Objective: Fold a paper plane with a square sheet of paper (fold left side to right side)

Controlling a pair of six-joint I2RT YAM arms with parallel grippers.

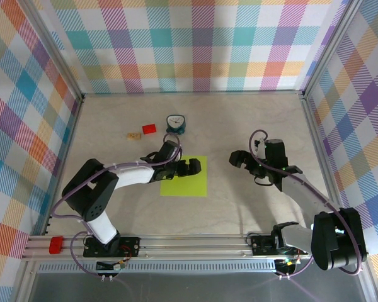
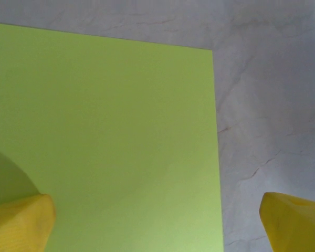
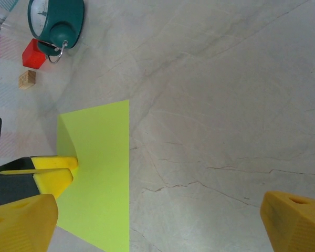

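The square sheet of paper (image 1: 188,182) is lime yellow-green and lies flat on the marble-look table, with no crease showing. My left gripper (image 1: 184,167) hangs open over the sheet's upper right part. In the left wrist view the sheet (image 2: 105,136) spreads under that gripper (image 2: 157,226), whose yellow fingertips (image 2: 21,223) stand wide apart with nothing between them. My right gripper (image 1: 239,158) is open over bare table to the right of the sheet. In the right wrist view that gripper (image 3: 157,226) faces the sheet (image 3: 102,173), with the left gripper's fingers (image 3: 55,168) at its far edge.
A small teal clock (image 1: 175,122), a red block (image 1: 149,128) and a small wooden piece (image 1: 135,134) sit behind the sheet. Checked walls enclose the table on three sides. A metal rail (image 1: 189,242) runs along the near edge.
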